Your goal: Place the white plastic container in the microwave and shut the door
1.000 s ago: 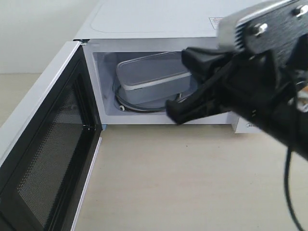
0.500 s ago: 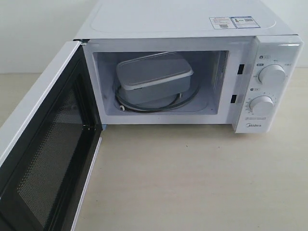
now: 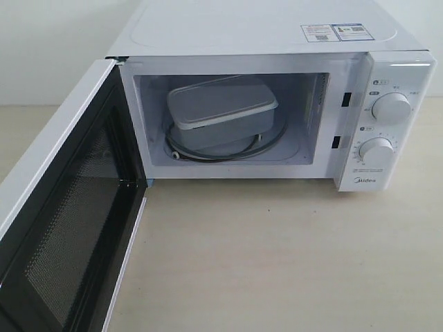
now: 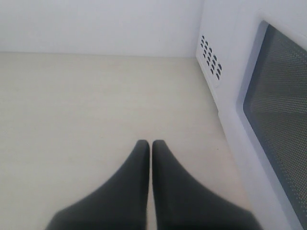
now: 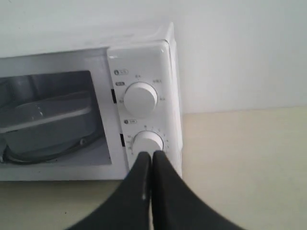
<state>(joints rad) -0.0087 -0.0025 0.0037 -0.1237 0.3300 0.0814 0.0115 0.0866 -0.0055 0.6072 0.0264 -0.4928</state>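
Observation:
The white plastic container rests inside the microwave on the turntable, lid on; it also shows through the opening as the container in the right wrist view. The door stands wide open to the left, black inner face and mesh window toward me. In the left wrist view the door runs along one side, its outer mesh window showing. My left gripper is shut and empty above the tabletop beside the door. My right gripper is shut and empty, in front of the lower dial. Neither gripper appears in the exterior view.
Two round dials sit on the microwave's right panel, with stickers on top. The beige tabletop stretches in front of the microwave. A vent grille shows on the microwave's side wall in the left wrist view.
The right arm, which filled the right half of the exterior view in front of the microwave a second ago, has withdrawn out of that view. Container and door have not moved.

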